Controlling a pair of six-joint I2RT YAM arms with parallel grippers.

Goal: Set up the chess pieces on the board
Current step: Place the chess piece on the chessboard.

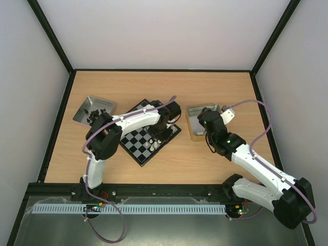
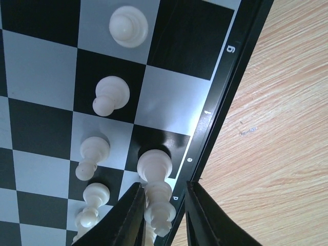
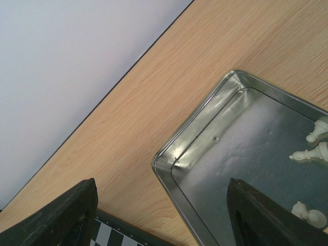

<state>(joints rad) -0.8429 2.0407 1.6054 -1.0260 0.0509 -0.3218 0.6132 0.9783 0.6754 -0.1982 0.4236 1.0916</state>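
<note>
The board (image 1: 134, 147) lies left of centre and fills most of the left wrist view (image 2: 46, 66). Several white chess pieces (image 1: 151, 145) stand on it near its right edge. In the left wrist view a tall white piece (image 2: 155, 166) stands on the edge square by the letter e. My left gripper (image 2: 164, 187) is open around its top: the left finger touches it, the right finger stands apart. In the top view the left gripper (image 1: 160, 134) is over the board's right side. My right gripper (image 3: 161, 187) is wide open and empty over a corner of a metal tray (image 3: 230, 148) holding white pieces (image 3: 312, 151).
The right tray (image 1: 196, 127) sits right of the board, with the right gripper (image 1: 206, 119) above it. A second metal tray (image 1: 88, 108) with dark pieces is at the back left. The board's black edge (image 2: 225, 97) borders bare wood (image 2: 277, 128).
</note>
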